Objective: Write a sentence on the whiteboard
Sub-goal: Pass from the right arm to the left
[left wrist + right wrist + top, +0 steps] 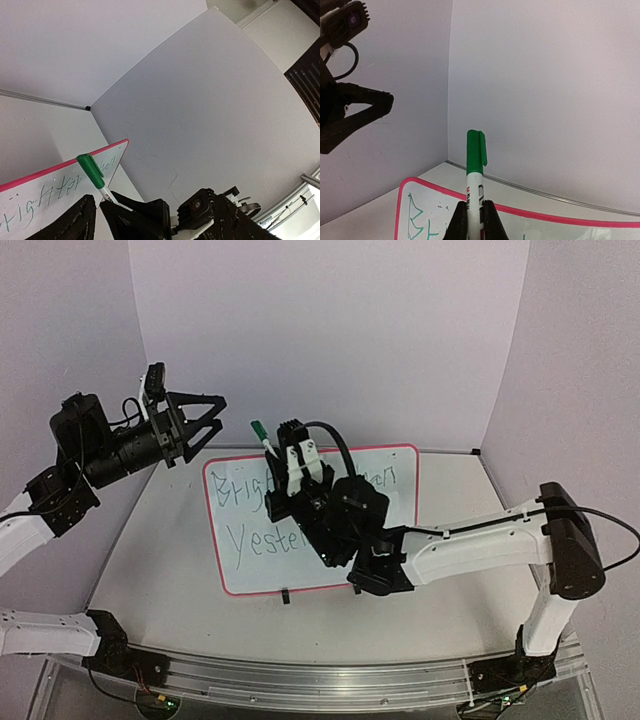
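Observation:
The whiteboard (240, 570), white with a pink frame, lies flat on the table. The sentence (245, 538) is in thin green letters on two lines, and my right arm hides its middle. My right gripper (297, 468) is shut on a white marker with a green cap (260, 432), which points up and to the back left above the board. In the right wrist view the capped marker (475, 165) stands upright between the fingers (459, 220). My left gripper (205, 418) hangs open in the air to the left of the cap, holding nothing.
White walls enclose the table at the back and on both sides. A small black clip (286, 595) sits on the board's near edge. An aluminium rail (330, 680) with both arm bases runs along the table's near edge.

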